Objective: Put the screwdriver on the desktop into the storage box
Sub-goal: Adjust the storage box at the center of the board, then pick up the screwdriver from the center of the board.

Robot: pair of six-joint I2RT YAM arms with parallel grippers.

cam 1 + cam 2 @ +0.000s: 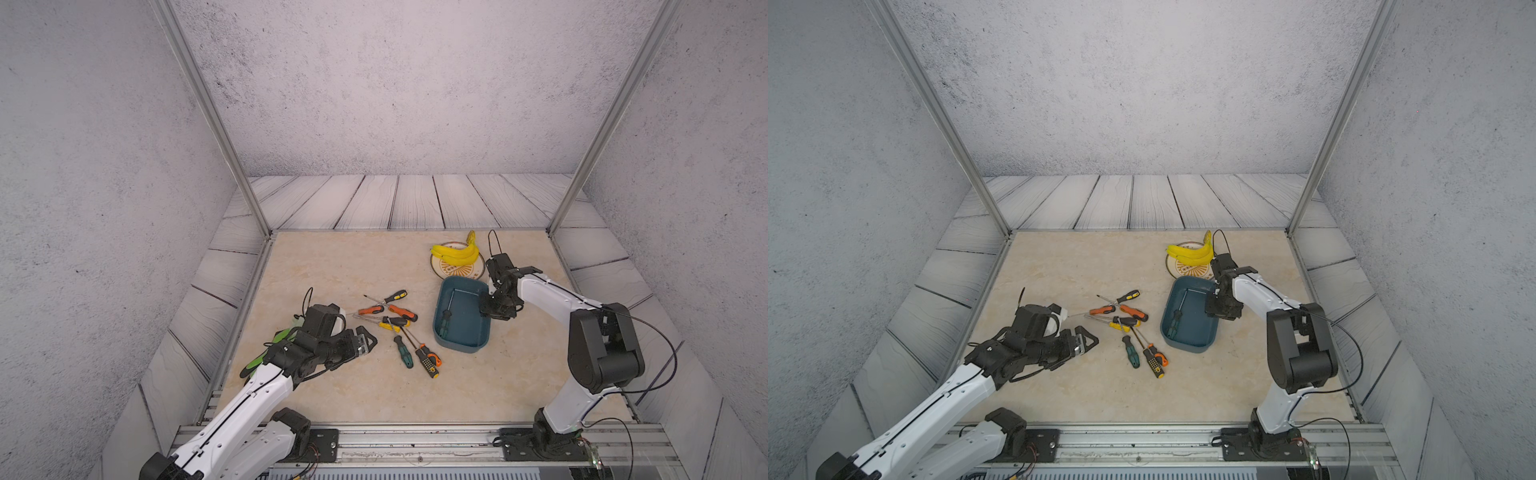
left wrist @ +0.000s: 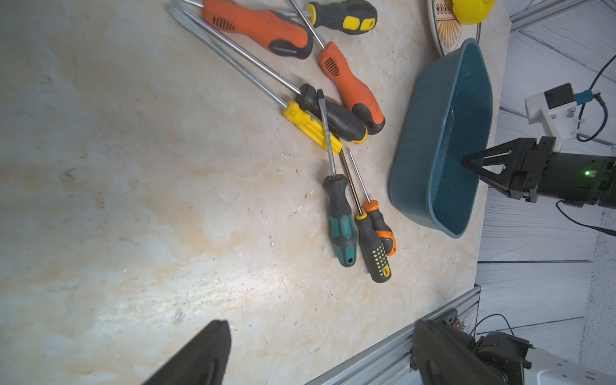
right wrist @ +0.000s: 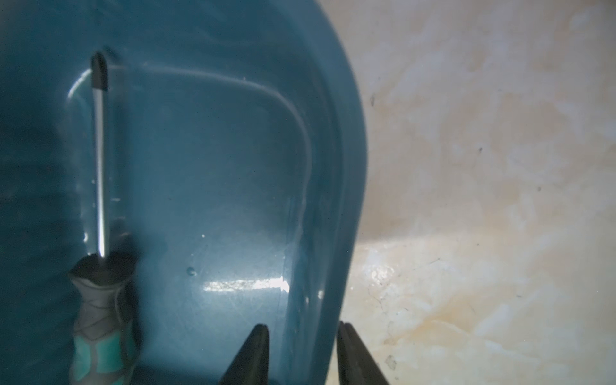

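The right gripper [image 3: 301, 336] hung at the dark teal rectangular plastic storage box [image 1: 459, 347], jaws a little apart astride its long wall. Whether they pinched it, I could not tell. The left gripper [image 2: 320, 325] gaped wide and empty, well clear of the box. One green-and-black-handled steel screwdriver [image 1: 444, 321] lay inside, along the box's opposite long wall and parallel to it, with its tip toward the far end and its handle toward the near end. So one tool was stowed. The next move, I judged, called for a pick from the loose screwdrivers [image 1: 392, 318] on the beige marbled desktop [image 1: 332, 257] beside the box — gripping a handle, not a thin shaft.
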